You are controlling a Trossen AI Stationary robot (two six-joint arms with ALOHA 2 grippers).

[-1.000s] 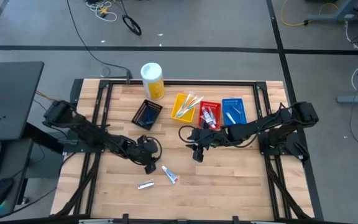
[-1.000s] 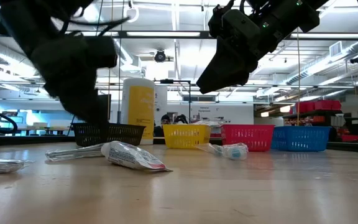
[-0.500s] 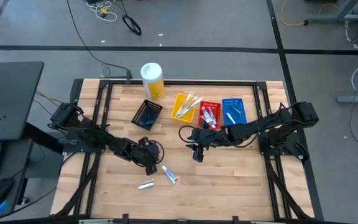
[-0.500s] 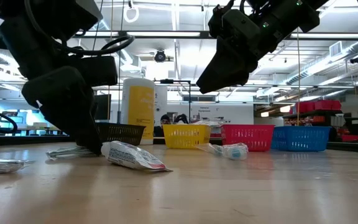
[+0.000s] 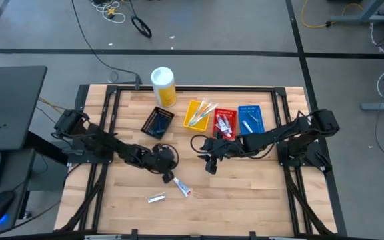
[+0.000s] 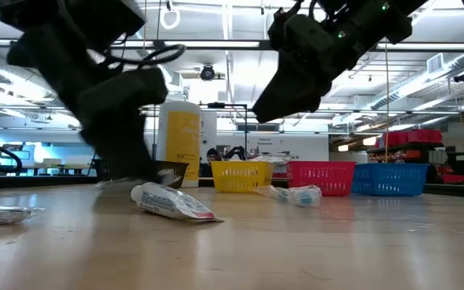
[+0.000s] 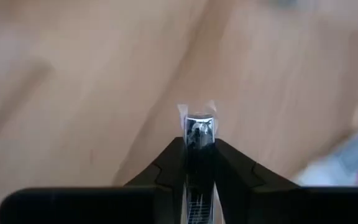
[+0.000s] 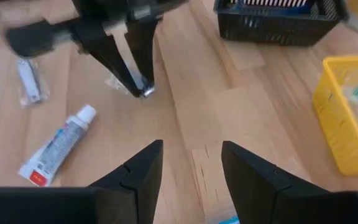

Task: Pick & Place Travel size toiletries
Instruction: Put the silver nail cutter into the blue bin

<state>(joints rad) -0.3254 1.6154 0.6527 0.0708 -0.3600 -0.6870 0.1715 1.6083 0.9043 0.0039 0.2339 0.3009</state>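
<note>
My left gripper (image 5: 167, 175) is at the table's middle, shut on a small dark razor in a clear wrapper (image 7: 197, 121), which also shows in the right wrist view (image 8: 145, 91). A white toothpaste tube (image 5: 182, 188) lies flat just near of it, and a clear-wrapped item (image 5: 156, 197) lies nearer the front edge. My right gripper (image 5: 210, 167) hangs open above the table's middle, nothing between its fingers (image 8: 188, 180). Another wrapped item (image 6: 292, 194) lies in front of the trays. My left gripper pinches the wrapped razor between its two fingers, with one end (image 7: 197, 117) poking out past the fingertips. The fingers (image 8: 132, 74) slant down onto it from the table's left. Whether the razor is clear of the table I cannot tell.
Along the far side stand a black tray (image 5: 158, 122), a yellow tray (image 5: 193, 115), a red tray (image 5: 227, 127) and a blue tray (image 5: 252, 120), some with items inside. A tall yellow canister (image 5: 163, 87) stands behind the black tray. Bare wood lies at the front right.
My left gripper has sunk and gone a little toward the table's right, onto the wrapped razor. In the low view the razor, which lay flat on the table, has shifted to the right with the gripper.
</note>
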